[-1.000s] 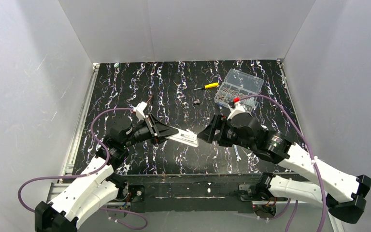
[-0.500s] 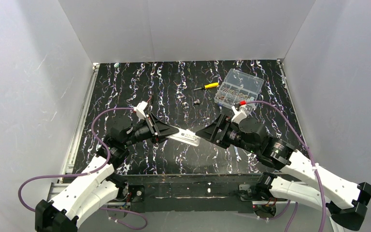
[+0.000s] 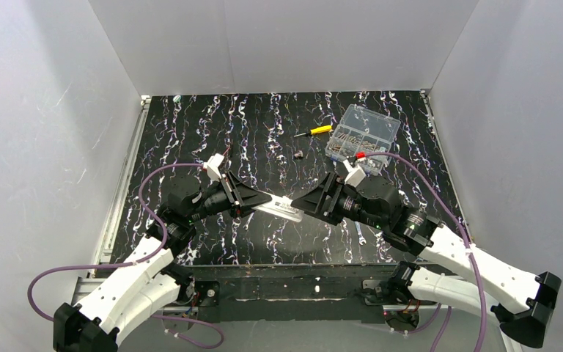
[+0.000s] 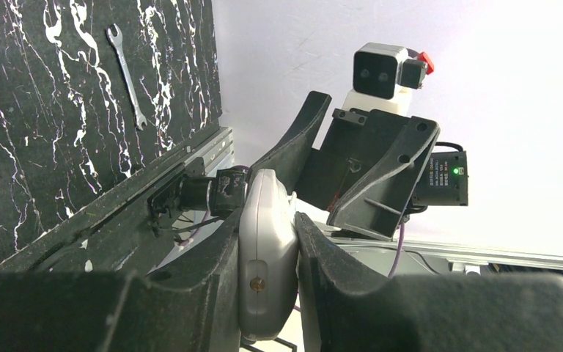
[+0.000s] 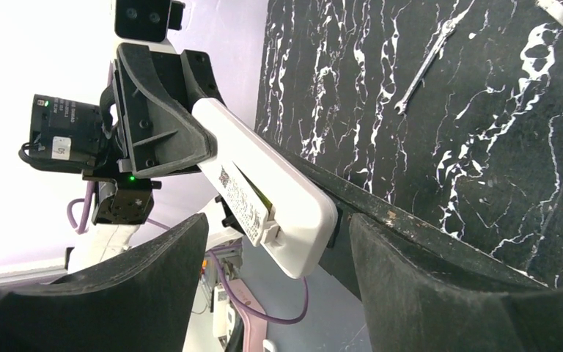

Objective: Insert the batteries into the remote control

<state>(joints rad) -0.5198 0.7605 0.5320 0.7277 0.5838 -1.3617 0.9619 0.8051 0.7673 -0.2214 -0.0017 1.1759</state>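
No text can be read in any view. In the centre of the right wrist view, a printed label (image 5: 239,193) with a small code square runs along the remote (image 5: 297,220), but its print is too fine to read. At left, a white sticker (image 5: 60,147) on a black box (image 5: 66,132) is blurred. In the left wrist view, a module (image 4: 443,178) at right carries tiny illegible print.

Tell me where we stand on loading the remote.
Done: the remote is off the table, clamped in the left gripper. In hand: the right gripper, jaws open, straddles its free end, not gripping. A greenish strip shows in the slot on its back; whether both batteries sit there I cannot tell. Left: check that.
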